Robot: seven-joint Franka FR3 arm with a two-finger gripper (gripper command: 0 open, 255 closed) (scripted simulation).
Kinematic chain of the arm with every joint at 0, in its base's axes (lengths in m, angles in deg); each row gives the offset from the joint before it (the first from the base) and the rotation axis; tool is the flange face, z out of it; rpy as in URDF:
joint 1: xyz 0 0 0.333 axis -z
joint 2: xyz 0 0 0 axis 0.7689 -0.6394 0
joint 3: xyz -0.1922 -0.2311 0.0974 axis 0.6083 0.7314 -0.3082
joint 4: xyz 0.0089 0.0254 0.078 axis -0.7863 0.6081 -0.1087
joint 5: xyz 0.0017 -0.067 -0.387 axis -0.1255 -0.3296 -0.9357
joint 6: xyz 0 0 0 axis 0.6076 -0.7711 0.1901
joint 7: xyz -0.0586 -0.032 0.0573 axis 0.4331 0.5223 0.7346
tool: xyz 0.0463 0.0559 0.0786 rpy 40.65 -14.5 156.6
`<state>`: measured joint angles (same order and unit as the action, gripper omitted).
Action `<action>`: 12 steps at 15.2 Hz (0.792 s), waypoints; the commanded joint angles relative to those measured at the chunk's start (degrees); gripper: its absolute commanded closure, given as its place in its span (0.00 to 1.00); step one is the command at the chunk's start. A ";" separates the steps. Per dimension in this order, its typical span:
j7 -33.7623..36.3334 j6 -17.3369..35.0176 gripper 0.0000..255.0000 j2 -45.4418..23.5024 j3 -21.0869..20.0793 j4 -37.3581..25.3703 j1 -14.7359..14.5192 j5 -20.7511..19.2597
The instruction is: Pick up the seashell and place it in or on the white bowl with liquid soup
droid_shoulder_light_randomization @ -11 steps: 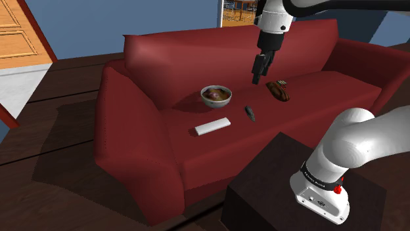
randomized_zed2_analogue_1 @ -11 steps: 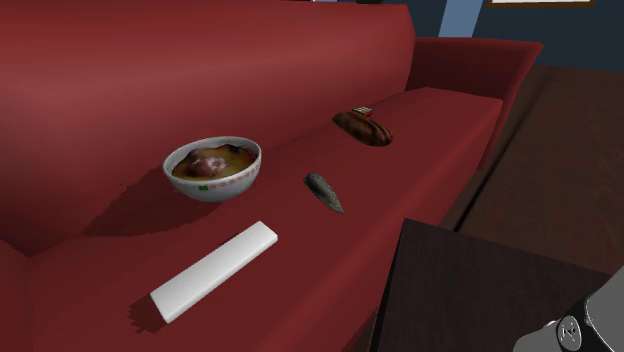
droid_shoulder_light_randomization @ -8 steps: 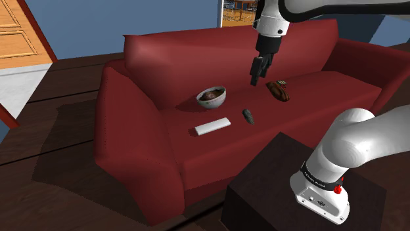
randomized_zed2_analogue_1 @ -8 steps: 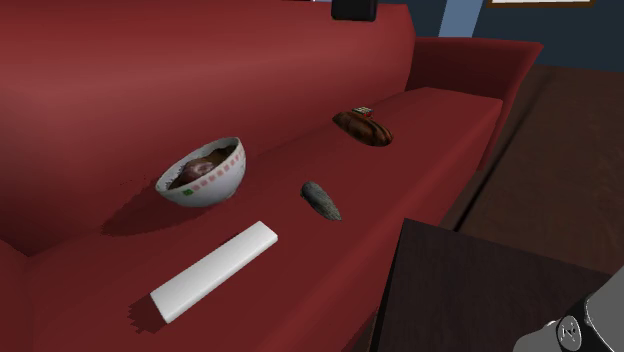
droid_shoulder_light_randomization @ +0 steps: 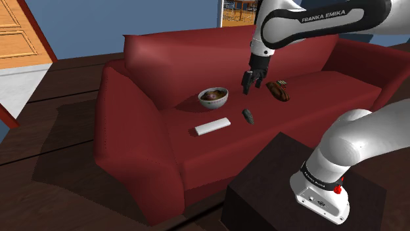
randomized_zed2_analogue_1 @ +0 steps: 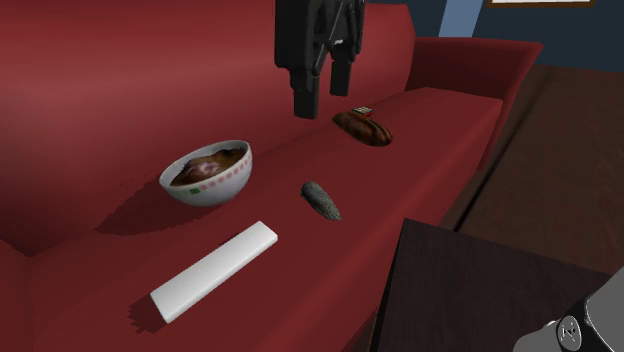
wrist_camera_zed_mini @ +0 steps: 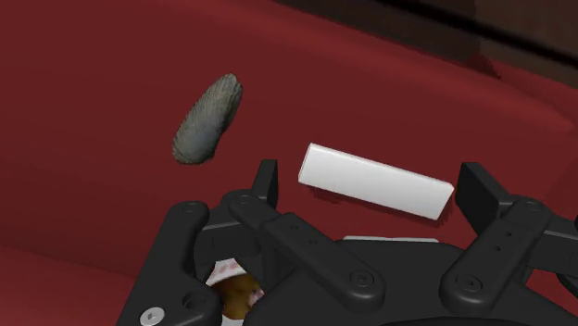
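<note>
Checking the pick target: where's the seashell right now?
The seashell lies on the sofa seat, right of the bowl in the second exterior view, with the white slab nearer the camera.

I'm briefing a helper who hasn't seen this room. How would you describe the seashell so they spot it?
On the seat of the red sofa, between the white bowl and the brown lump but nearer the front edge, lies the seashell. It is the only grey, tapered piece; the white bar nearby is flat and rectangular.
</note>
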<state>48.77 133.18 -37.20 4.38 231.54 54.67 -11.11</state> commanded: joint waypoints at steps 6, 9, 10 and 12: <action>3.86 12.94 0.00 -9.96 2.01 2.85 4.48 -1.03; 5.41 18.32 0.00 -14.82 3.03 3.36 6.27 -1.34; 5.91 20.09 0.00 -16.51 3.39 3.42 6.85 -1.41; 6.87 23.55 0.00 -20.00 4.18 3.39 7.94 -1.49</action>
<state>55.17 154.86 -55.32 8.13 235.03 62.01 -12.54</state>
